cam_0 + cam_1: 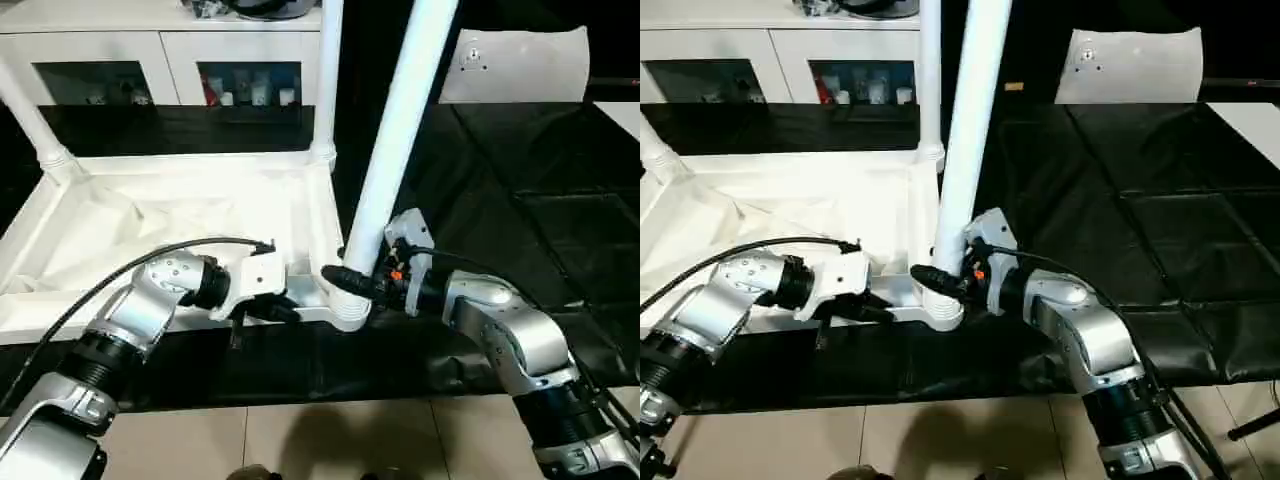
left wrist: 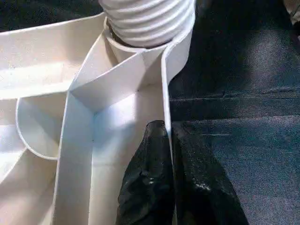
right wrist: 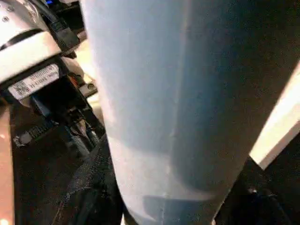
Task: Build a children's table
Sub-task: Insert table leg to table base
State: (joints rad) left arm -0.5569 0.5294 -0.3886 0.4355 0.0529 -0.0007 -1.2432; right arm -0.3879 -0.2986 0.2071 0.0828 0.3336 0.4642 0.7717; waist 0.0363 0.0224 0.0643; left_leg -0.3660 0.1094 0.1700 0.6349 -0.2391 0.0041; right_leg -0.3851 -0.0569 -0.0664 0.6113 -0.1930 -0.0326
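The white tabletop (image 1: 312, 215) lies upside down on a black mat, ribs up. Two white legs stand in its far corner sockets, one at the left (image 1: 30, 120) and one at the right (image 1: 326, 80). A third leg (image 1: 400, 130) rises tilted from the near right socket (image 1: 348, 312), its ribbed end (image 2: 145, 21) seated in the socket. My right gripper (image 1: 347, 278) is shut on this leg just above the socket, its black fingers wrapped around the tube (image 3: 178, 93). My left gripper (image 2: 168, 129) is shut on the tabletop's near rim, beside that corner, one finger on each side of the wall.
A white cabinet (image 1: 160, 50) with glass doors stands behind the tabletop. A small white panel with holes (image 1: 520, 65) leans at the back right. The black mat (image 1: 500, 200) stretches to the right, and tiled floor (image 1: 330, 440) runs along the near edge.
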